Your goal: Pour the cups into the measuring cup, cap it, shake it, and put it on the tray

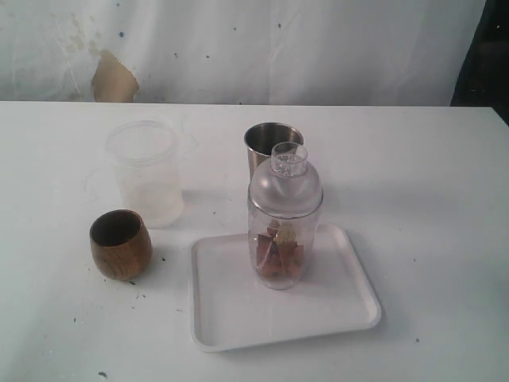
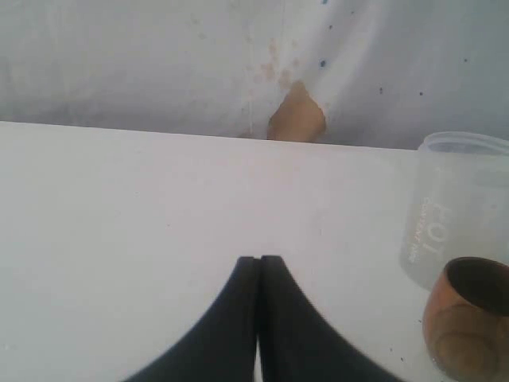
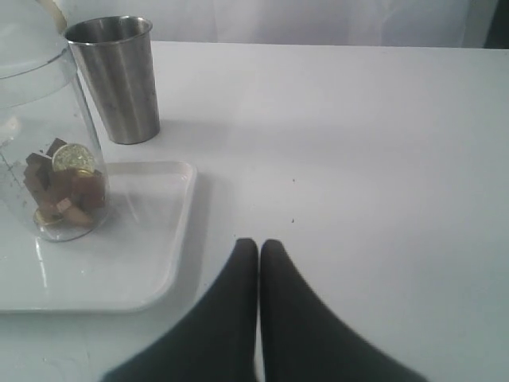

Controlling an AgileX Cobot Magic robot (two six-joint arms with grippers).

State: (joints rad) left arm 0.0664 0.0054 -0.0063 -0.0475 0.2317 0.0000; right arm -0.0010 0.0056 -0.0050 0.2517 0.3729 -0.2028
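Observation:
The clear measuring cup (image 1: pixel 284 231) stands upright on the white tray (image 1: pixel 238 318), capped with a frosted domed lid, brown pieces and a gold disc inside (image 3: pixel 65 187). Behind it stands the steel tumbler (image 1: pixel 266 147) (image 3: pixel 118 78) on the table. The brown wooden cup (image 1: pixel 120 243) (image 2: pixel 469 318) sits left of the tray. Neither arm shows in the exterior view. My left gripper (image 2: pixel 259 259) is shut on nothing, above bare table beside the wooden cup. My right gripper (image 3: pixel 258 243) is shut and empty, over the table just off the tray's edge (image 3: pixel 184 211).
A frosted translucent plastic tub (image 1: pixel 147 171) (image 2: pixel 457 203) stands behind the wooden cup. The white table runs back to a white stained backdrop with a brown patch (image 1: pixel 114 78). A dark gap shows at the far right corner (image 1: pixel 485 56).

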